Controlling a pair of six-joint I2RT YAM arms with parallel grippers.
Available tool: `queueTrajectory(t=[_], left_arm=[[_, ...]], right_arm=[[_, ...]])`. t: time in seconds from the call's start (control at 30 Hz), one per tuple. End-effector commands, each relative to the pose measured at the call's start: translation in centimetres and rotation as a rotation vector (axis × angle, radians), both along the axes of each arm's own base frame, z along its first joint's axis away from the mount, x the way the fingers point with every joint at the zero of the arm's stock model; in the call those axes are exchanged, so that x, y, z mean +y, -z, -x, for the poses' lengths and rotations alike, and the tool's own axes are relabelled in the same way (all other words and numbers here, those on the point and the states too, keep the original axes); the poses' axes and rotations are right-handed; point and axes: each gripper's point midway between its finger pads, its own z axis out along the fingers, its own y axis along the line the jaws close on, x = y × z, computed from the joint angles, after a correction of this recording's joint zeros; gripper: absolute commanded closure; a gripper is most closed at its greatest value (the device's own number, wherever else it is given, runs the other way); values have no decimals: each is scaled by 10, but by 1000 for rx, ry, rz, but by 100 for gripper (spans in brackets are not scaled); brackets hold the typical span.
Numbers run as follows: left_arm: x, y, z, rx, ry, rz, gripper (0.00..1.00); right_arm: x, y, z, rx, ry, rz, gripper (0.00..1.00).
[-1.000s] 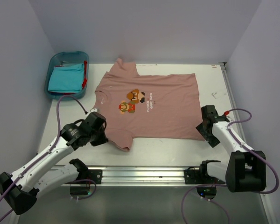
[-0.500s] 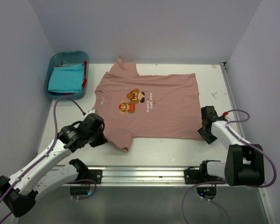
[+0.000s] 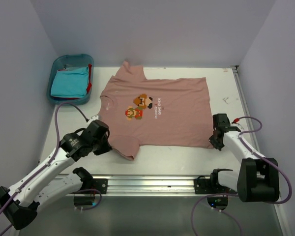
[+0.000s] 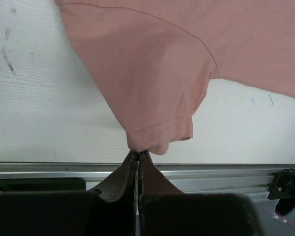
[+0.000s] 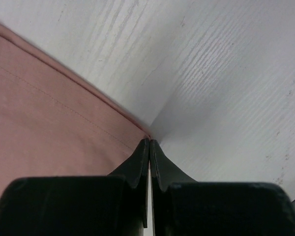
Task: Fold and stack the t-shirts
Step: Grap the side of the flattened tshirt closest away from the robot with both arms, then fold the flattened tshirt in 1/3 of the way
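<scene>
A dusty pink t-shirt (image 3: 157,110) with a pixel-character print lies spread flat on the white table. My left gripper (image 3: 112,147) is shut on the hem of its near sleeve (image 4: 160,130), and the cloth bunches at the tips of the left gripper (image 4: 138,151). My right gripper (image 3: 214,143) sits at the shirt's near right hem corner. In the right wrist view the right gripper (image 5: 150,141) is shut, with that corner of the pink cloth (image 5: 49,123) pinched at its tips. A folded turquoise t-shirt (image 3: 69,82) lies in the bin, with a strip of red t-shirt (image 3: 90,81) beside it.
The blue plastic bin (image 3: 73,57) stands at the back left corner of the table. A metal rail (image 3: 147,184) runs along the near edge, also seen as a rail (image 4: 211,169) just beyond the sleeve. Purple walls enclose the sides and back.
My right gripper has gone from open to shut at the hem corner and settled slightly lower. My left gripper stayed shut on the sleeve and drifted a little nearer.
</scene>
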Motion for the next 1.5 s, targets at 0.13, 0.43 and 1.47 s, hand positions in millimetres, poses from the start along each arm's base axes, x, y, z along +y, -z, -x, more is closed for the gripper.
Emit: queueTrajectory(t=[0.13, 0.43, 1.47], left_arm=[[9, -32, -9, -119, -39, 14, 100], [13, -79, -12, -207, -71, 66, 100], [-1, -95, -110, -449, -37, -178, 100]], right_arm=[[8, -42, 0, -100, -97, -27, 100], [2, -129, -3, -275, -171, 38, 100], [-2, -117, -90, -248, -227, 82, 100]])
